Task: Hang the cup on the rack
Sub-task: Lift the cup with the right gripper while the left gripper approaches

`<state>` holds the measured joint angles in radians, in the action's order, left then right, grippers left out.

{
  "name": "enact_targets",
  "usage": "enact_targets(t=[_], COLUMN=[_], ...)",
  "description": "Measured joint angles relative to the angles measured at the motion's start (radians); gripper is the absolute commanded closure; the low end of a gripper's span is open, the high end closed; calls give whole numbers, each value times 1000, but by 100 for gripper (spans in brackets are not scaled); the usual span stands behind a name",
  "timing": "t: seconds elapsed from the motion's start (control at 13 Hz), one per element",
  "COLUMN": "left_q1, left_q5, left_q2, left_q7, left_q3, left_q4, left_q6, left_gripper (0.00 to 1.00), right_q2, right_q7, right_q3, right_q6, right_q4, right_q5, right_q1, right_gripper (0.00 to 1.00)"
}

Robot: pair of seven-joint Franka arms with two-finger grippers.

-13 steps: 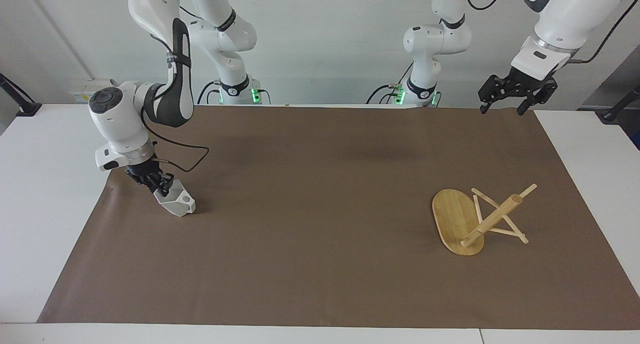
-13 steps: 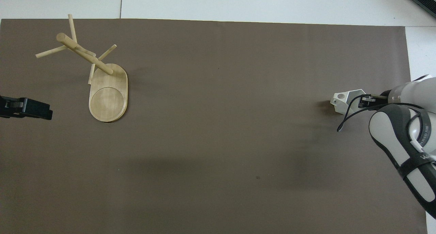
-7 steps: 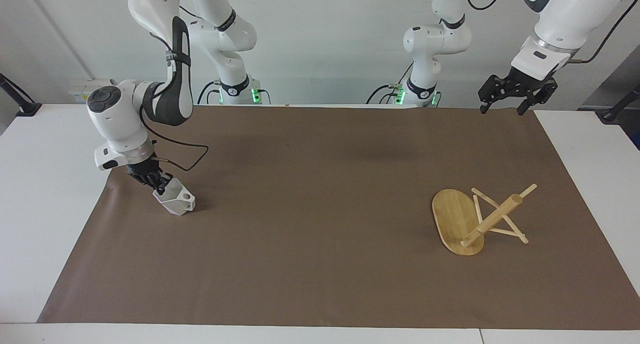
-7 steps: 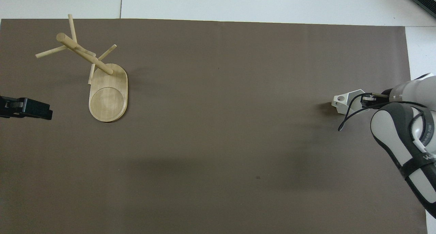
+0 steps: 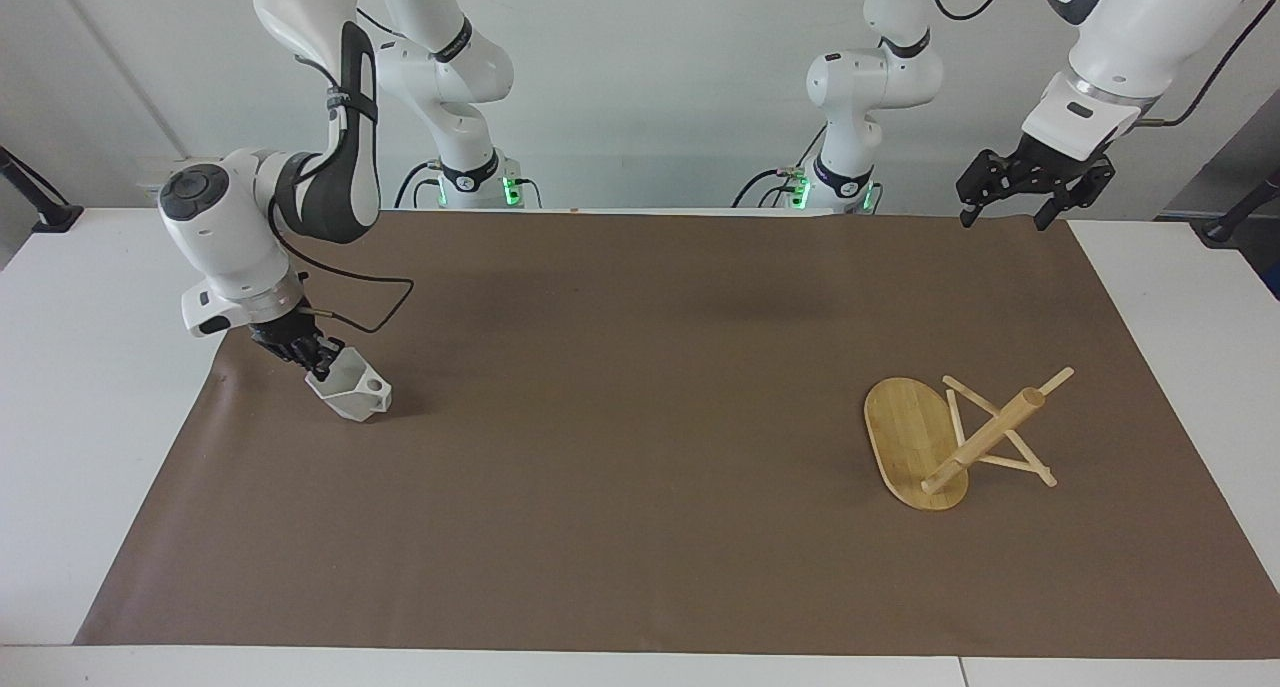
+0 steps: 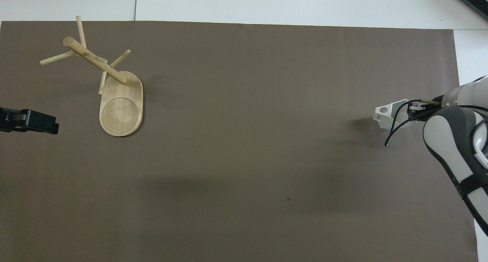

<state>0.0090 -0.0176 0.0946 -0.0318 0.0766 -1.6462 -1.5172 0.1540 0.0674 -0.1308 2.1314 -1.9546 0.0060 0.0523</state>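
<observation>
The white faceted cup (image 5: 352, 391) hangs tilted just above the brown mat at the right arm's end of the table, its pierced handle pointing toward the table's middle. My right gripper (image 5: 322, 365) is shut on the cup's rim; in the overhead view the right gripper (image 6: 412, 110) shows beside the cup (image 6: 389, 114). The bamboo rack (image 5: 985, 437) stands on its oval base (image 5: 905, 427) at the left arm's end, with its pegs bare. My left gripper (image 5: 1003, 212) hangs open in the air over the mat at the left arm's end, apart from the rack (image 6: 95, 61).
The brown mat (image 5: 640, 417) covers most of the white table (image 5: 90, 367). A long stretch of bare mat lies between the cup and the rack. The right arm's cable (image 5: 370, 302) loops above the cup.
The right gripper finished closing on the cup and has raised it slightly off the mat, drawing it a little toward the robots. The left arm and the rack have not moved.
</observation>
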Motion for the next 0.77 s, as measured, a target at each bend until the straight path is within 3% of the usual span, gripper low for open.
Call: enact_targets(t=[0.46, 0.77], left_q1=[0, -1], left_q5=[0, 0], left_q2=[0, 0], left_q7=[0, 1], left_q3=[0, 5], left_q4=[0, 0], left_q6=[0, 0], left_gripper=[0, 0], right_q2=[-74, -115], right_q7=[0, 0], right_q3=[126, 193], right_q6=[-303, -347], right_q4=[198, 212], right_q5=[82, 250], right_q1=[-9, -10], right_gripper=[100, 100])
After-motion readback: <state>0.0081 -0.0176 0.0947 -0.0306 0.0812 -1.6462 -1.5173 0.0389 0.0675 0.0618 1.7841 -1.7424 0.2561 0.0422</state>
